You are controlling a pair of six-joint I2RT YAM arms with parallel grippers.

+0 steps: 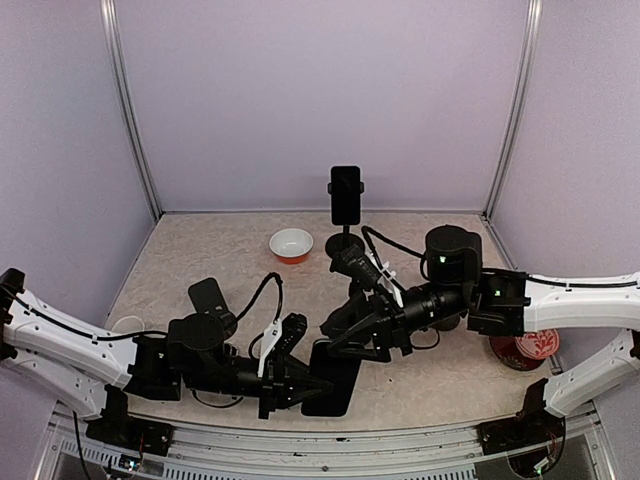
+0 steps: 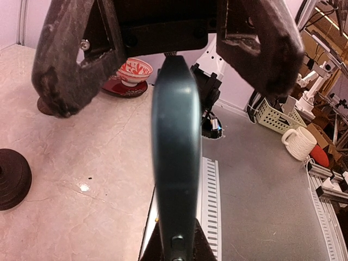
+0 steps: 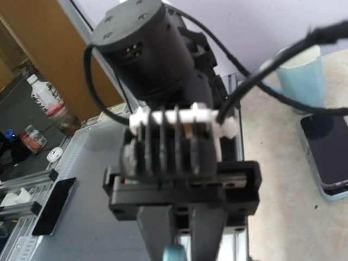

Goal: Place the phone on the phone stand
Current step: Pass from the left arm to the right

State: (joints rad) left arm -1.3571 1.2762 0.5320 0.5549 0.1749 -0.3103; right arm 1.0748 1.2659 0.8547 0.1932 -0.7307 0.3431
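The phone (image 1: 337, 392), a dark slab, is held off the table near the front edge, and my left gripper (image 1: 318, 383) is shut on its near end. The left wrist view shows the phone (image 2: 175, 136) edge-on, rising from my left gripper (image 2: 176, 242). My right gripper (image 1: 330, 340) stands open at the phone's far end. Its fingers (image 2: 65, 70) straddle that end wide apart without touching it. In the right wrist view only a teal sliver of the phone (image 3: 175, 254) shows. The phone stand (image 1: 346, 240) stands at the back centre, with a dark slab upright in its clamp.
A red-and-white bowl (image 1: 291, 244) sits left of the stand. A red patterned dish (image 1: 528, 348) lies under my right arm. Another phone (image 1: 208, 295) lies flat at the left beside a pale cup (image 1: 128, 325). A dark round base (image 2: 11, 179) rests on the table.
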